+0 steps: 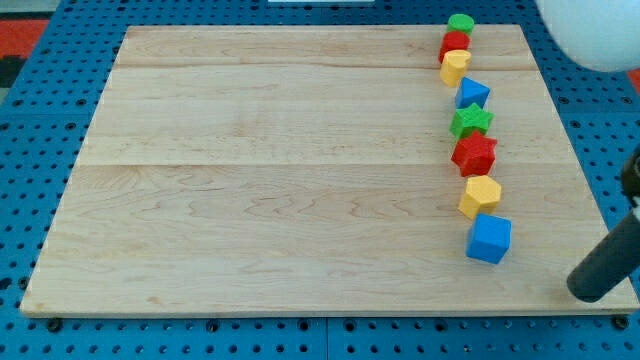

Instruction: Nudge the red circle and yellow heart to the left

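Here, my tip (pixel 590 292) is seen near the view's lower right corner, just inside the board's right edge; no jaws are carried, only a dark rod, so nothing is clamped. The red circle (pixel 454 43) and yellow heart (pixel 455 66) are found well above the tip and to its left, touching each other near the board's top edge. A green circle (pixel 461 22) is set just above them. Below them a column runs down towards the tip: blue triangle (pixel 472 93), green star (pixel 471 121), red star (pixel 474 153), yellow hexagon (pixel 480 195), blue cube (pixel 489 238), the last being nearest the tip. The wooden board (pixel 260 180) is laid on a blue pegboard (pixel 30 150).
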